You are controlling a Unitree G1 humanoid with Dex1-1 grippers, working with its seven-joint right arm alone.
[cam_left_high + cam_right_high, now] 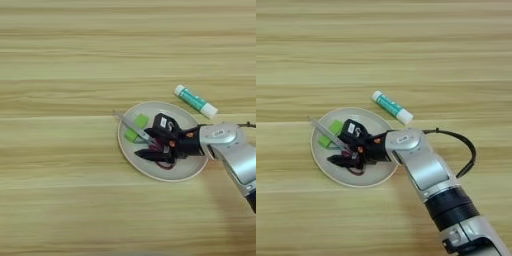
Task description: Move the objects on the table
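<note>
The scissors (pixel 134 128) lie on a round white plate (pixel 187 170), their silver blades pointing up-left over the rim and their dark red loop handles (pixel 163 150) toward the plate's middle. My right gripper (pixel 147 145) reaches in from the right and sits low over the plate. Its two black fingers (pixel 146 155) stand apart, one on each side of the red handles. The silver forearm (pixel 421 165) runs down to the bottom right. The table (pixel 60 190) is light wood with horizontal grain.
Under the blades on the plate lies a small green piece (pixel 138 125). A black block with a white label (pixel 165 123) sits at the gripper's upper side. A white and teal glue stick (pixel 195 101) lies on the table just up-right of the plate.
</note>
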